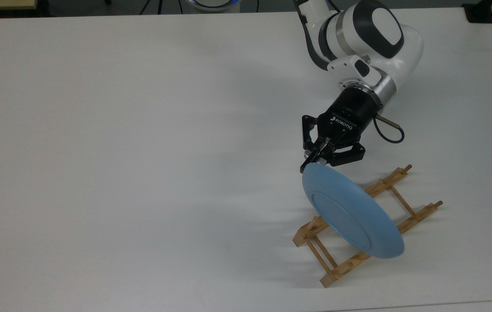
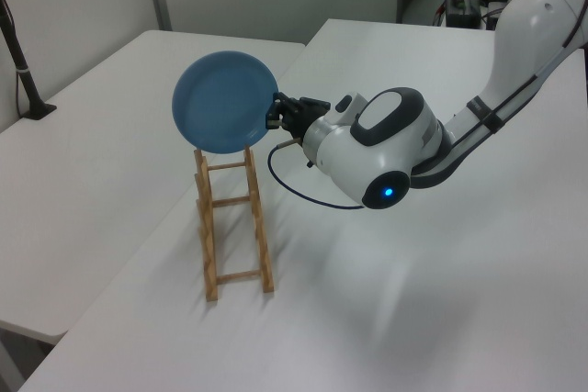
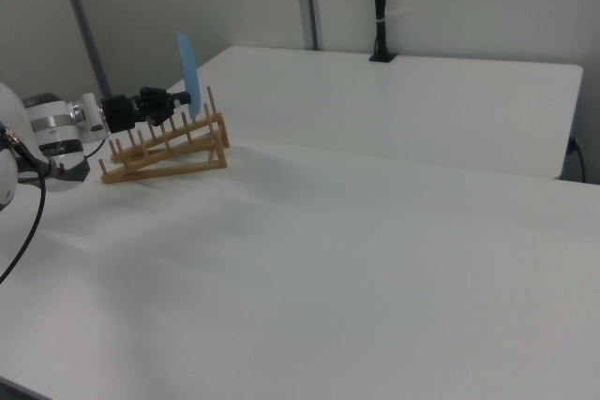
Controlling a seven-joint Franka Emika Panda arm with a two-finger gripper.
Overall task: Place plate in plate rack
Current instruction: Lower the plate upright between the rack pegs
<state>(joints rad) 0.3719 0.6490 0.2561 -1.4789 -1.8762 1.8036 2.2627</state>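
Note:
The light-blue plate (image 1: 352, 212) stands on edge over the wooden plate rack (image 1: 419, 214), its underside facing the top view's lower left. My gripper (image 1: 315, 164) is shut on the plate's rim at its upper-left end in the top view. In the left view the plate (image 2: 225, 101) hangs above the far end of the rack (image 2: 234, 227), with the gripper (image 2: 273, 117) at its right edge. The right view shows the plate (image 3: 186, 67) edge-on and upright above the pegs of the rack (image 3: 169, 152), beside the gripper (image 3: 183, 98). Whether plate and rack touch, I cannot tell.
The rack lies near the white table's (image 1: 141, 173) front edge in the top view. A second white table (image 2: 101, 135) adjoins it. A black pole (image 3: 380, 7) stands at that table's far edge. A black cable (image 1: 391, 130) loops off my wrist.

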